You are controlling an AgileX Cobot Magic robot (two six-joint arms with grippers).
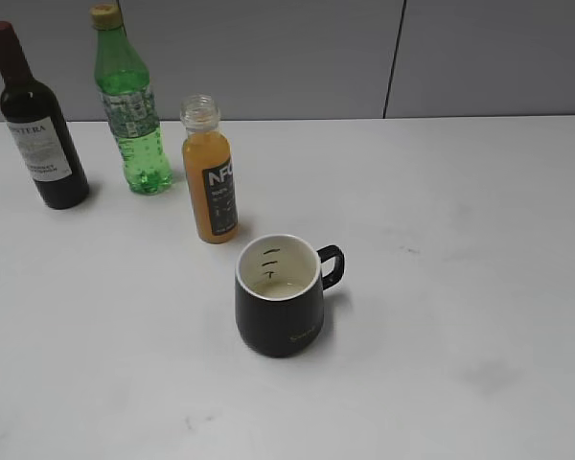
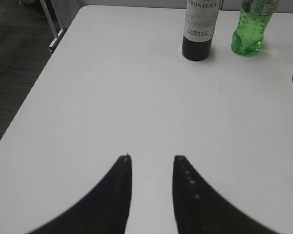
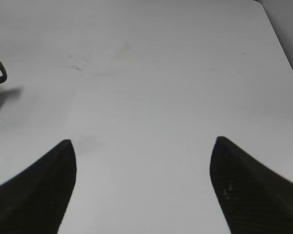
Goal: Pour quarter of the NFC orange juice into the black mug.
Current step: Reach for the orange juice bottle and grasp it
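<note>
White matte surface (image 1: 460,287) is filling most of the exterior view, with a grey panelled wall (image 1: 297,57) running behind it. Small clear plastic bottle of NFC orange juice (image 1: 209,172), black label with white lettering, is standing upright and uncapped at centre-left, filled with orange liquid up to just below the clear neck. Squat black mug (image 1: 281,297) with white interior is sitting just in front of and slightly right of the juice bottle, apart from it, loop handle pointing right; small dark marks are showing on the inner wall and a thin pale layer is lying at the bottom. Tall green plastic bottle (image 1: 129,105) with yellowish cap is standing behind-left of the juice, and a dark glass wine bottle (image 1: 36,125) with white label is standing further left. Neither arm is appearing in the exterior view. Left gripper (image 2: 151,158) is hovering over bare surface, fingers (image 2: 119,195) set partly apart with nothing between them; wine bottle and green bottle are showing beyond. Right gripper (image 3: 141,144) is hovering over bare surface, fingers (image 3: 44,190) spread wide and empty, mug handle showing at the left edge.
</note>
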